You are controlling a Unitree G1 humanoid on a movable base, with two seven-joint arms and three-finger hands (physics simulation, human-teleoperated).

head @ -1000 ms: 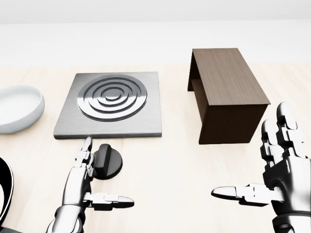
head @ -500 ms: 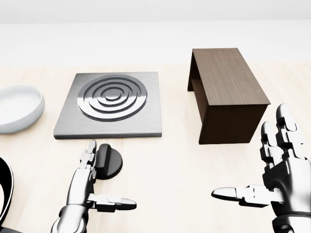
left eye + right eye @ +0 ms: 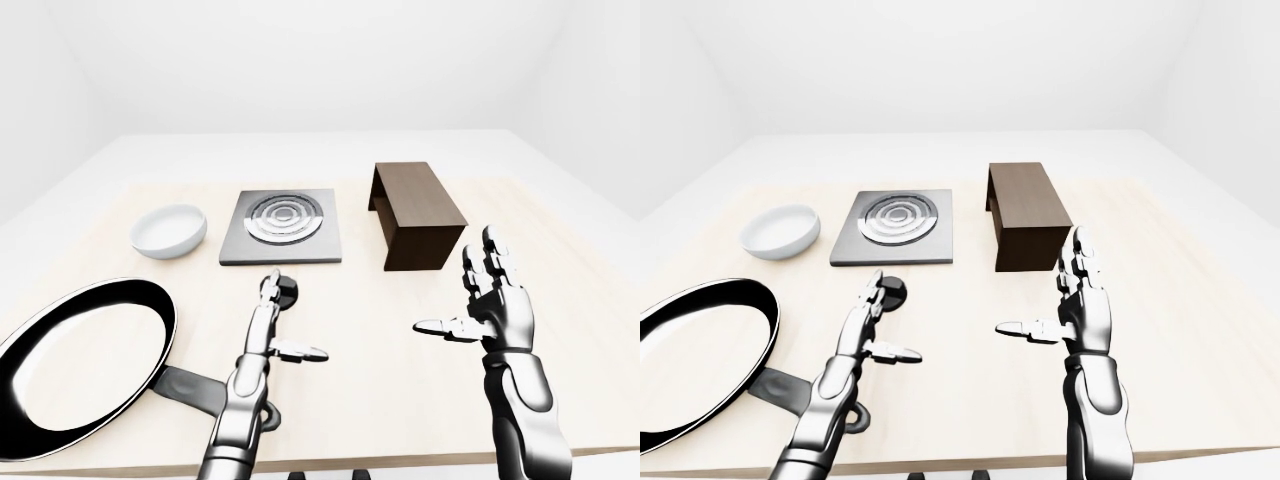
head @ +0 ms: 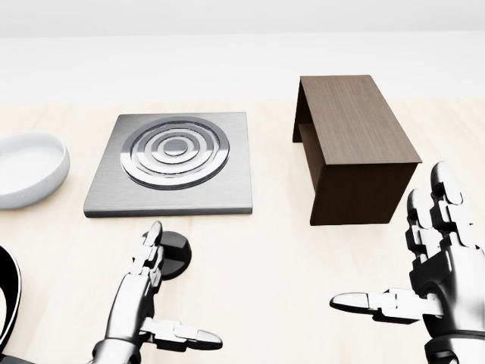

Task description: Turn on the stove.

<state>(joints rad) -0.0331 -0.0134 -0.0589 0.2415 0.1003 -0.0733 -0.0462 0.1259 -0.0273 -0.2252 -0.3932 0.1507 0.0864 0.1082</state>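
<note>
The stove (image 4: 173,163) is a flat steel plate with a ringed burner, lying left of centre on the wooden table. Its black round knob (image 4: 173,254) sits on the table just below the plate's lower edge. My left hand (image 4: 155,292) is open, fingers stretched out over the knob's left side, thumb pointing right; I cannot tell whether it touches the knob. My right hand (image 4: 413,277) is open and empty at the lower right, palm turned left, well away from the knob.
A dark wooden box-shaped stand (image 4: 353,144) lies right of the stove. A white bowl (image 4: 26,167) sits at the left edge. A large black frying pan (image 3: 85,365) lies at the lower left, its handle near my left arm.
My left hand has drawn back toward the bottom of the head view and shifted slightly right, so its fingertips now lie over the knob. The right hand has not moved.
</note>
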